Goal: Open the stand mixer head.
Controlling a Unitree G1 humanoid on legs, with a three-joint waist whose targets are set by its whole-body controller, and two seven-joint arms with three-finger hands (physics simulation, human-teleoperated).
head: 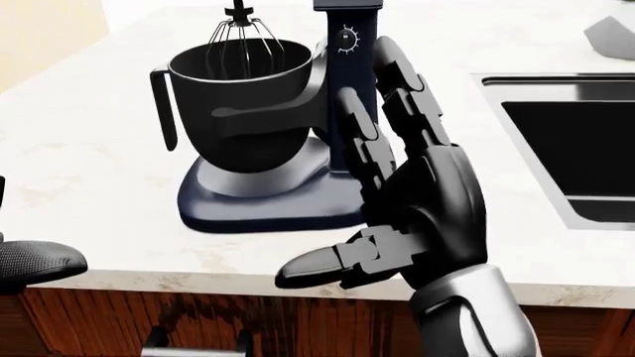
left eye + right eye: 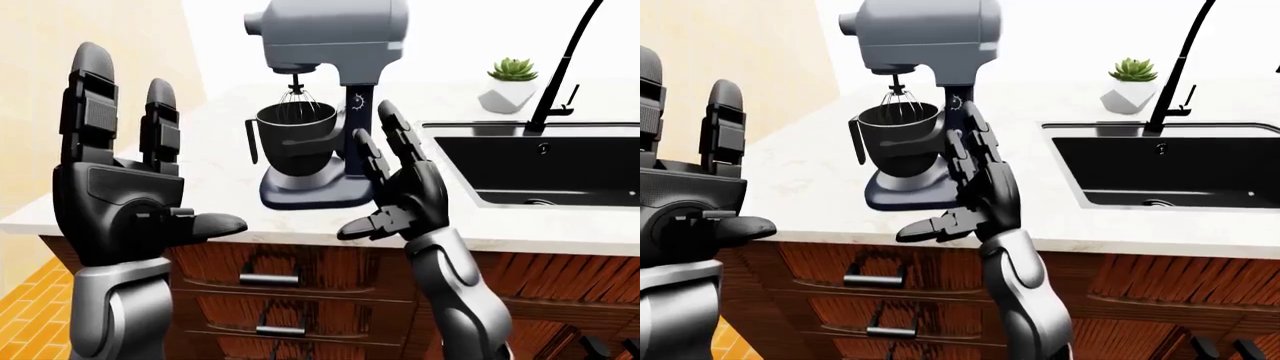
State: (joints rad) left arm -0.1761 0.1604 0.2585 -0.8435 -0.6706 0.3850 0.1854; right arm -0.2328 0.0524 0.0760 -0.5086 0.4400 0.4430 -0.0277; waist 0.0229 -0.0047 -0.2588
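Mixer [image 2: 322, 90] upright on the counter [image 2: 220, 142], head [image 2: 330, 34] down.
Grey head sits level over a dark bowl [image 2: 292, 139], whisk [image 2: 297, 101] hanging into the bowl mouth. Dark blue column with a small dial [image 1: 345, 39], blue-grey base [image 1: 268, 197]. Bowl handle faces view-left. Left-eye view: stands left of the sink [image 2: 545, 169], near the counter's lower edge.

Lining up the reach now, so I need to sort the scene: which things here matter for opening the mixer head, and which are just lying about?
For the job:
stand mixer head, down over the bowl
mixing bowl with whisk
right hand, open, near the mixer column
left hand, open

Just lying about:
sink
faucet
potted succulent
drawer handles
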